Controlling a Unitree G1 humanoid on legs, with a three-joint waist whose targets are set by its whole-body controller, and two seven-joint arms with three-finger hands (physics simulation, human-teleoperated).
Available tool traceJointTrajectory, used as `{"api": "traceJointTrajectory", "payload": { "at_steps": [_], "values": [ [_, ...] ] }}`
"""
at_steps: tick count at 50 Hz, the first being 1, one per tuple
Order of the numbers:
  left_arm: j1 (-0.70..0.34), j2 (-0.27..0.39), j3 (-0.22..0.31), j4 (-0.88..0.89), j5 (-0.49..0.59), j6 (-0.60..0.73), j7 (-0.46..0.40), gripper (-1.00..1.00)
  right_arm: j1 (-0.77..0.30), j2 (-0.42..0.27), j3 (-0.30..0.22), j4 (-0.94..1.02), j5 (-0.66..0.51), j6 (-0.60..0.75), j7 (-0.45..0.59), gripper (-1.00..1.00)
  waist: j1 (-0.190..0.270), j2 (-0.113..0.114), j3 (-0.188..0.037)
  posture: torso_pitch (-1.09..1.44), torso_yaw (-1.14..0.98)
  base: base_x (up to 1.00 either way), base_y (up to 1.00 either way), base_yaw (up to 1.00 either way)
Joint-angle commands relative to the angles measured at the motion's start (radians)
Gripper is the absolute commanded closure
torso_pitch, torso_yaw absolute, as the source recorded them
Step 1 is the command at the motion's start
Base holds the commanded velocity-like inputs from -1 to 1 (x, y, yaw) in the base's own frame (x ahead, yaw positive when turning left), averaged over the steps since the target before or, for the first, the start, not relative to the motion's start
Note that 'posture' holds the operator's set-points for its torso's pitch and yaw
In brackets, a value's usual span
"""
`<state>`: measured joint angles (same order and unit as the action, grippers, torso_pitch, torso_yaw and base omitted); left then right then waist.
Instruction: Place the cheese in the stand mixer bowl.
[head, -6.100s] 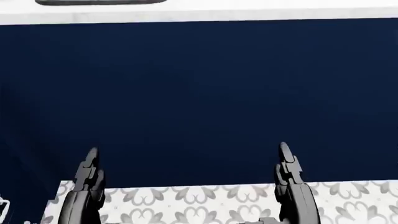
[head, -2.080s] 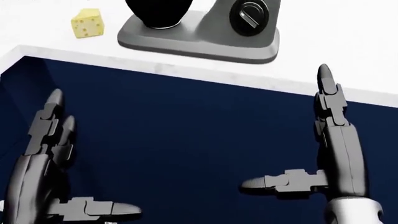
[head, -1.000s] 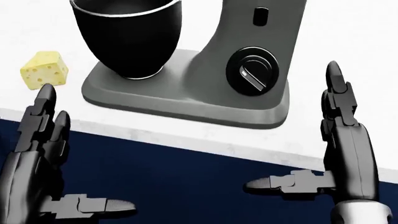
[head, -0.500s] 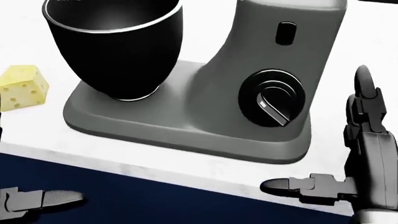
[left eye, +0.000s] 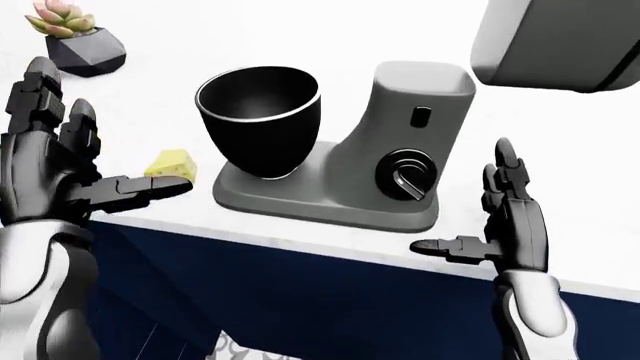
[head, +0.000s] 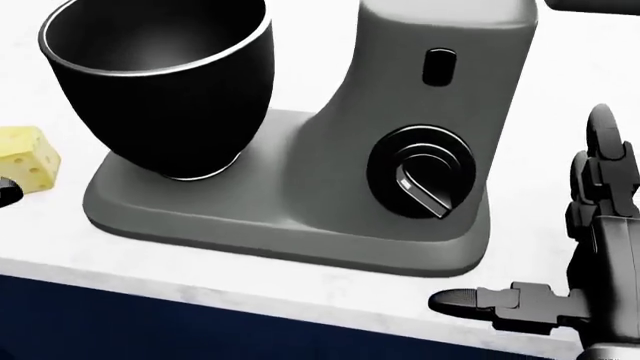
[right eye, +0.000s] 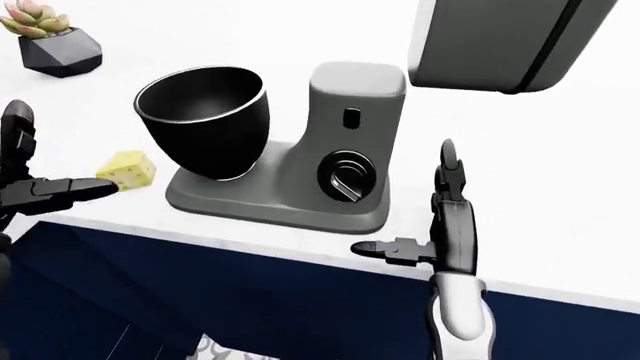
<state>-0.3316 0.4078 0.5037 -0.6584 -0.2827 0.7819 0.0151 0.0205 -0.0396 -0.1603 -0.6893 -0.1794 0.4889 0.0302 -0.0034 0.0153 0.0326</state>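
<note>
Flanking the mixer: two hands, left hand (left eye: 60, 172) and right hand (left eye: 510, 229), both spread, holding nothing. One cheese (right eye: 127, 169) wedge on the white counter (right eye: 560, 225), beside one black bowl (left eye: 260, 120) seated on one grey stand mixer (left eye: 400, 150). One potted succulent (left eye: 75, 37) upper left.

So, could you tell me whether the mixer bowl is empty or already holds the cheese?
Empty: the mixer bowl shows only dark interior, and the cheese lies on the counter beside it.

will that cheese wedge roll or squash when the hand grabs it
The cheese is a blocky wedge with flat faces, lying flat on the counter, so it probably slides rather than rolls. It looks small beside the stand mixer bowl, so likely light. Whether it squashes cannot be judged from these renders.
</note>
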Motion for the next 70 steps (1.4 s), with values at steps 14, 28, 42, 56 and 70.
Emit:
{"api": "traceJointTrajectory", "payload": {
  "at_steps": [14, 28, 42, 56, 70],
  "values": [
    [-0.162, 0.133, -0.063, 0.487, 0.054, -0.265, -0.061, -1.00, -0.013, -0.003, 0.003, -0.028, -0.002, -0.043, -0.005, -1.00, 0.004, 0.011, -0.017, 0.00, 0.00, 0.00, 0.00, 0.00],
    [-0.273, 0.157, -0.141, 0.898, 0.125, -0.496, -0.101, -1.00, -0.019, -0.003, 0.007, -0.023, -0.001, -0.041, -0.008, -1.00, 0.007, 0.007, -0.030, 0.00, 0.00, 0.00, 0.00, 0.00],
    [-0.309, 0.180, -0.165, 1.136, 0.113, -0.611, -0.175, -1.00, -0.022, -0.003, 0.017, -0.016, -0.003, -0.042, -0.010, -1.00, 0.007, 0.009, -0.041, 0.00, 0.00, 0.00, 0.00, 0.00],
    [-0.412, 0.172, -0.220, 1.499, 0.150, -0.824, -0.211, -1.00, -0.028, -0.004, 0.022, -0.003, -0.002, -0.048, -0.011, -1.00, 0.009, 0.012, -0.048, 0.00, 0.00, 0.00, 0.00, 0.00],
    [-0.441, 0.165, -0.278, 1.633, 0.299, -1.007, -0.120, 1.00, -0.022, 0.000, 0.026, -0.011, 0.003, -0.050, -0.013, -1.00, 0.006, 0.016, -0.050, 0.00, 0.00, 0.00, 0.00, 0.00]
  ]
}}
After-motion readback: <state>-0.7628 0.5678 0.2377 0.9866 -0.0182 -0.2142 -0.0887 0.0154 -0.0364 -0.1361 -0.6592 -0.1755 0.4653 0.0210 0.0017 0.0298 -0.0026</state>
